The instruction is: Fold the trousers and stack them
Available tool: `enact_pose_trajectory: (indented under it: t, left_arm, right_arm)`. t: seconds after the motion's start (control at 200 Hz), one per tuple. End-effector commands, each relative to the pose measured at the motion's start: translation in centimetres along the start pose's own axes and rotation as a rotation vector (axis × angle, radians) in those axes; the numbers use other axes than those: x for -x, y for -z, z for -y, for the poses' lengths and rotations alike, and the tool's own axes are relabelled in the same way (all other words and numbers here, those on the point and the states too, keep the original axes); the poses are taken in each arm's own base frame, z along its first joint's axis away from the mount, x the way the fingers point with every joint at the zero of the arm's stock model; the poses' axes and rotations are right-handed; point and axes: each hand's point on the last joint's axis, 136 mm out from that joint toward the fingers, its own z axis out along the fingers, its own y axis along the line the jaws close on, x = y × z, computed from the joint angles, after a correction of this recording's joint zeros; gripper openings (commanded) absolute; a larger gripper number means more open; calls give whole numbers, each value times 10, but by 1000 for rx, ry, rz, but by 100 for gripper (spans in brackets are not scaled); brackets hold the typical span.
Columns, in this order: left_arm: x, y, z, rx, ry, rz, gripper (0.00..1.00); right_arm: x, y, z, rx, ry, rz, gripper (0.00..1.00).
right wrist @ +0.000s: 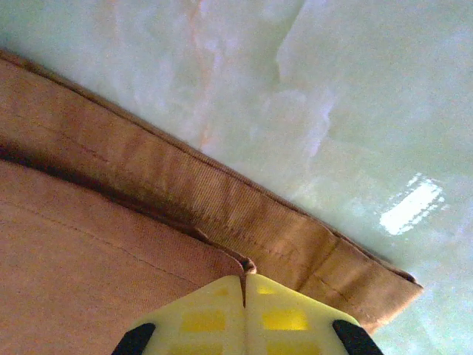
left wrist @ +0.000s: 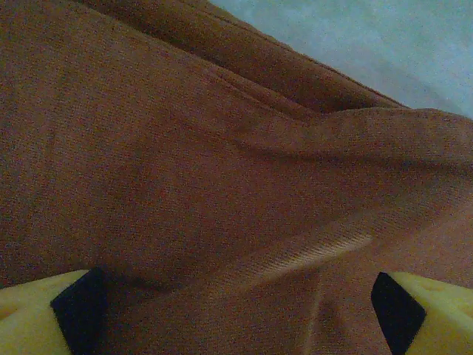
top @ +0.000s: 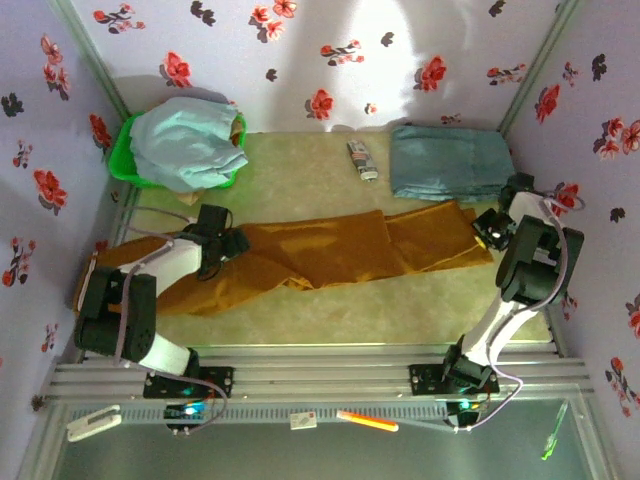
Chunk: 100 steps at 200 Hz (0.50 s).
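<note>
The mustard-brown trousers lie stretched across the table from the front left to the right. My left gripper hovers low over their left part, open, and its yellow fingers stand wide apart above the wrinkled cloth. My right gripper is at the trousers' right end. In the right wrist view its jaws are pressed together, with a fold of the trousers' upper layer pinched at the tip, beside the stitched band.
A green basket holding pale blue cloth stands at the back left. A folded grey-blue garment lies at the back right, with a small patterned object beside it. Flowered walls close in three sides.
</note>
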Motion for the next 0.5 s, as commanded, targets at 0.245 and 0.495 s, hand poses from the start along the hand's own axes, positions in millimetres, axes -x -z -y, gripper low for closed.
enact_pose_trajectory:
  t: [0.245, 0.495]
  left_arm:
    - [-1, -2, 14, -85, -9, -18, 96]
    - [-3, -6, 20, -104, -13, -45, 96]
  right_arm:
    - [18, 19, 58, -89, -136, 119, 0]
    - [9, 5, 53, -67, -147, 67, 50]
